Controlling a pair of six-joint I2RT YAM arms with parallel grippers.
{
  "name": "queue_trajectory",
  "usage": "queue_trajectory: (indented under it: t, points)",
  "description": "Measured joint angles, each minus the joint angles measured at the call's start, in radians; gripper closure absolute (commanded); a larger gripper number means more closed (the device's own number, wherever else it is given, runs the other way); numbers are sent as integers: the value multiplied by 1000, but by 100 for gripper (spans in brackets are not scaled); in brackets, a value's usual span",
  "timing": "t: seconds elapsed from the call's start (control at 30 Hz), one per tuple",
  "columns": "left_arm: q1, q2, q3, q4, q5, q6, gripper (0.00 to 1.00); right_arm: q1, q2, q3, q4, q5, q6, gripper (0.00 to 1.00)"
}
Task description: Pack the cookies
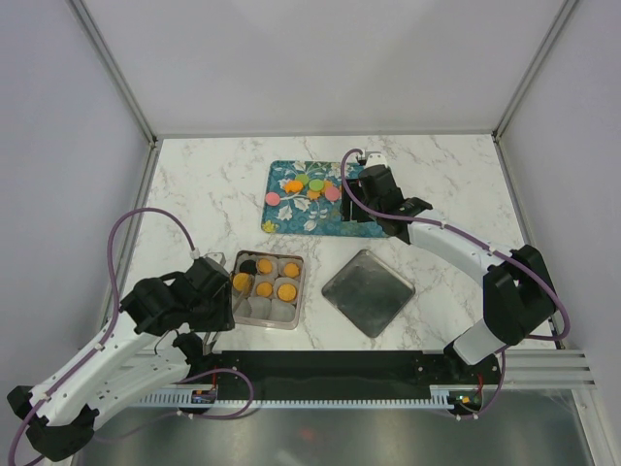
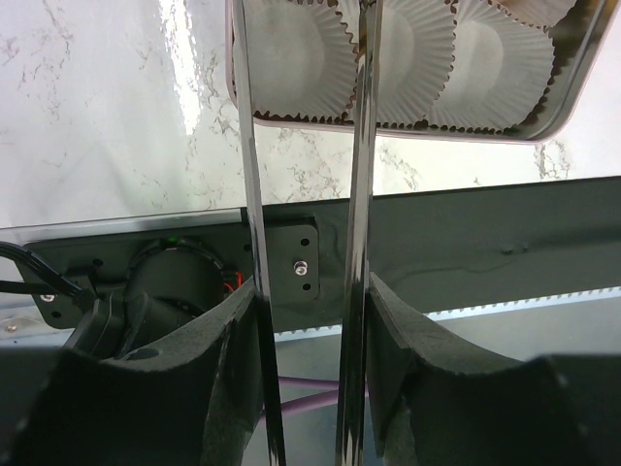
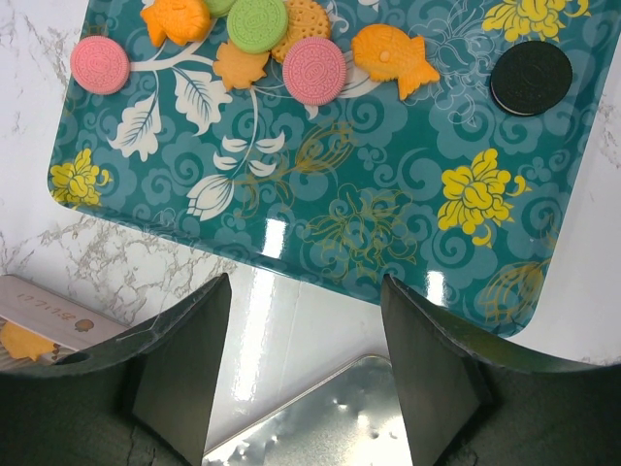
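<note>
Cookies lie on a teal flowered tray [image 3: 320, 214]: two pink [image 3: 313, 70], two green [image 3: 257, 24], a black [image 3: 530, 78] and several orange [image 3: 393, 58]. A tin [image 1: 303, 283] lined with white paper cups [image 2: 291, 58] holds several orange cookies [image 1: 286, 291] and a black one [image 1: 249, 264]. My left gripper [image 1: 221, 291] [image 2: 312, 291] sits at the tin's left side, shut on a pair of thin metal tongs [image 2: 250, 194]. The tong arms reach over the near row of cups with nothing between them. My right gripper [image 1: 367, 216] [image 3: 306, 291] hangs open and holds nothing, above the tray's right part.
The tin's silver lid [image 1: 368, 291] [image 3: 330, 417] lies on the marble table to the right of the tin. A black rail [image 2: 466, 233] runs along the near table edge. Enclosure walls stand on all sides.
</note>
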Motion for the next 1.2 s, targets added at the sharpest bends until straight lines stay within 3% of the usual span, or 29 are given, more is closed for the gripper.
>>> queue_trajectory:
  t: [1.2]
  points:
    - [0, 6, 11, 0, 7, 0, 51, -2, 0, 0, 0, 0, 0, 28]
